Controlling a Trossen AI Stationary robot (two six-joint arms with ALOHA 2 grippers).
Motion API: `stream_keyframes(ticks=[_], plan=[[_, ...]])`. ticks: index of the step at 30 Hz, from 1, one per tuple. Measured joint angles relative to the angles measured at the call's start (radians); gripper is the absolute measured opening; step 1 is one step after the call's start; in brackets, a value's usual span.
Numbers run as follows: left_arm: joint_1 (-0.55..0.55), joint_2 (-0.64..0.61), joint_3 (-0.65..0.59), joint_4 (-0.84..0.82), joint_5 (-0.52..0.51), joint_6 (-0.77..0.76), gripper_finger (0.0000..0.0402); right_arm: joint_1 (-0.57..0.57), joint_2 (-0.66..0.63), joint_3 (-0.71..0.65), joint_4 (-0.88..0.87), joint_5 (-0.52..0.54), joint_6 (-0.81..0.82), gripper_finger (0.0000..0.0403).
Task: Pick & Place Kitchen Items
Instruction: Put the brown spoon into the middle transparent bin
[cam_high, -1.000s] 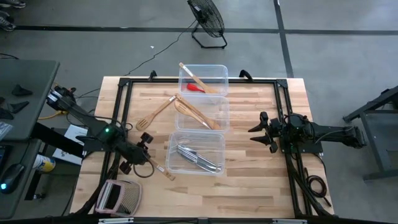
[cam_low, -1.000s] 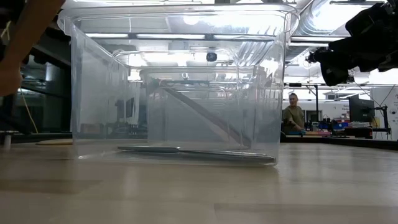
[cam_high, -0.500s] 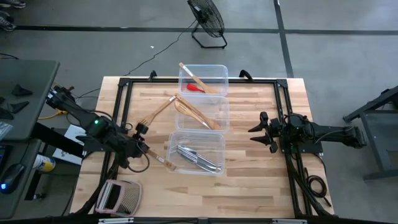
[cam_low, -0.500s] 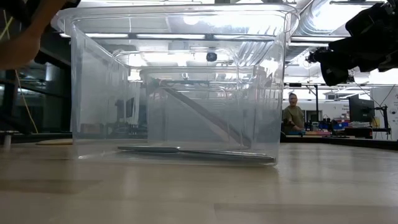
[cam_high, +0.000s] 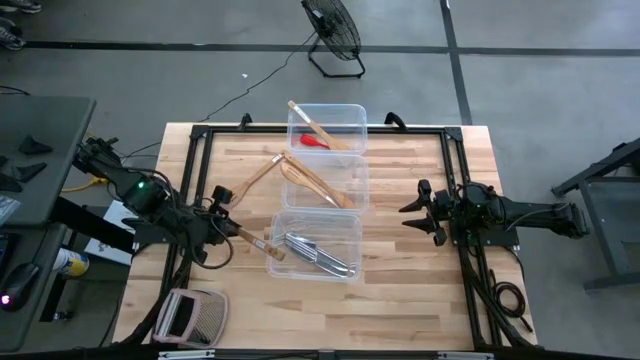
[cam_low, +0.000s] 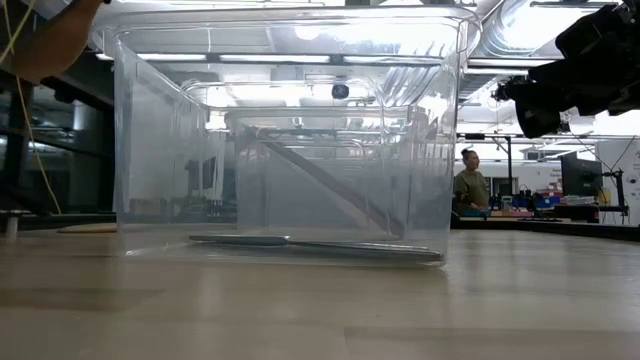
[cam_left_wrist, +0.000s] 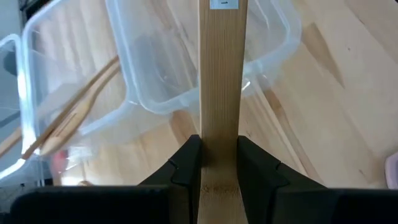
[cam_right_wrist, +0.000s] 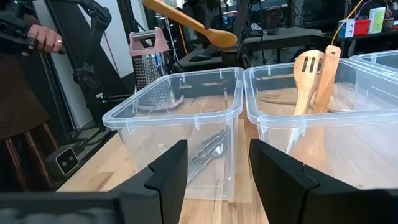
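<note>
A: Start with the table. What sits on it?

B: Three clear tubs in a row down the middle. The near tub holds silver cutlery, the middle tub holds wooden spatulas, and the far tub has a red utensil and a wooden piece. A slotted wooden spatula lies on the boards just beside the middle tub.

A: And the arms?

B: The right gripper waits well apart, jaws spread and empty. The left gripper hangs beside the near tub, jaws clamped on the handle of a wooden spoon.

A: Where does the spoon point?

B: Its handle end reaches toward the near tub's corner, above the table.

A: So how should it go in well?

B: I judge it belongs with the wood, so swing it over the middle tub, tilt the handle end down inside the rim, and release only once it clears the wall.
</note>
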Motion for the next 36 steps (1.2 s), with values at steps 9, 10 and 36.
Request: stream_keyframes(ticks=[9,10,36], plan=[[0.000,0.001,0.042,0.002,-0.046,-0.001,0.0072,0.000,0.000,0.000,0.000,0.000,0.000,0.0165],[0.000,0.001,0.046,0.005,-0.053,-0.001,0.0072,0.000,0.000,0.000,0.000,0.000,0.000,0.0165],[0.064,0.002,0.067,0.312,-0.235,0.179,0.0072,0.000,0.000,0.000,0.001,0.000,0.000,0.0165]])
